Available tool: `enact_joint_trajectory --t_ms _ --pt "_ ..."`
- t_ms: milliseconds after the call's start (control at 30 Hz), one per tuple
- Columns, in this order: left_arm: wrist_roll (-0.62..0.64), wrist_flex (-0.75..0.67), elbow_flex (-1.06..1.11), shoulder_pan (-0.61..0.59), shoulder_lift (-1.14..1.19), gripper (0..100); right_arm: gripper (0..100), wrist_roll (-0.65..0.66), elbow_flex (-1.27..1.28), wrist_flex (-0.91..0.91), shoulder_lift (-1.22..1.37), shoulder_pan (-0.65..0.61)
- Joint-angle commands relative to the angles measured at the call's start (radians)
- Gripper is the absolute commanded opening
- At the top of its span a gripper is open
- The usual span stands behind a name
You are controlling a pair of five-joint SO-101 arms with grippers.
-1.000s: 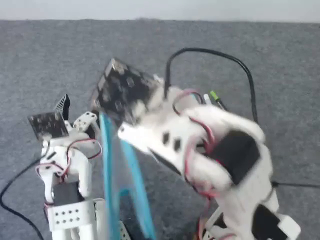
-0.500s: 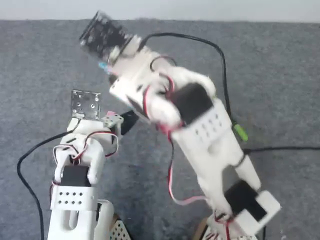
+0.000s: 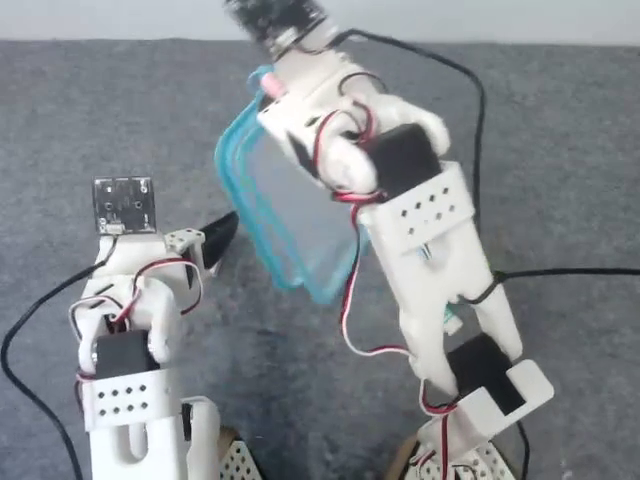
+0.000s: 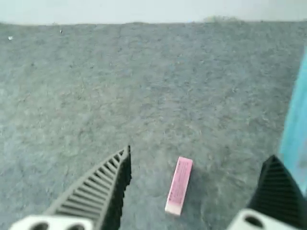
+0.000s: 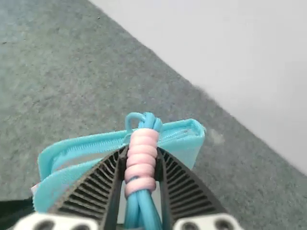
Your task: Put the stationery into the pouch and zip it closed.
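Teal-edged and clear, the pouch (image 3: 290, 215) hangs in the air over the grey tabletop (image 3: 560, 150) in the high view. It is tilted, and its upper corner is held up by the right arm's pincer (image 3: 272, 88). The left arm stands lower and to the side, with its pincer (image 3: 218, 232) just beside the pouch's lower edge and not touching it.

From the left wrist, the left pincer (image 4: 200, 155) is spread wide with nothing between its fingers. A pink eraser (image 4: 179, 185) lies flat on the tabletop in the gap, nearer the one finger than the other. A strip of the pouch's teal edge (image 4: 295, 110) stands off to one side of it.

From the right wrist, the right pincer (image 5: 140, 167) is clamped on the pink beaded zip pull (image 5: 142, 141), with a teal cord running through the beads. The pouch (image 5: 91, 148) dangles from that pull, its zip band curving away below — I cannot tell whether the mouth is open.

My reading is that this is the loading step, not the zipping. The pouch is up and the eraser is not yet in it. The next move looks like the left arm's: move its open pincer across to the hanging pouch's edge and close on it. Hanging from a single pull, the pouch can swing or twist, so the right arm probably needs to keep it steady with that edge towards the left arm.
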Motion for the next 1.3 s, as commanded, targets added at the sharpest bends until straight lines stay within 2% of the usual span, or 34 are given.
enact_joint_trajectory --t_ms 0,100,267,500,767,1033,1267 --pt "0.034 0.192 -0.180 -0.003 0.002 41 0.6 -0.020 -0.066 -0.022 -0.022 0.030" --pt "0.034 0.233 -0.203 0.031 0.002 46 0.6 -0.020 -0.064 -0.010 -0.022 0.030" --pt "0.008 0.327 -0.209 0.149 -0.008 46 0.6 -0.018 -0.063 0.013 -0.022 0.039" --pt "0.061 0.347 -0.200 0.255 -0.207 46 0.6 -0.018 -0.063 0.030 -0.022 0.056" --pt "0.120 0.069 -0.044 0.313 -0.218 47 0.6 -0.003 -0.063 0.076 -0.022 0.044" --pt "0.115 -0.063 -0.030 0.276 -0.169 49 0.6 0.021 -0.063 0.087 -0.022 0.041" --pt "0.054 -0.216 -0.028 0.216 -0.046 48 0.6 0.021 -0.063 0.117 -0.025 0.030"
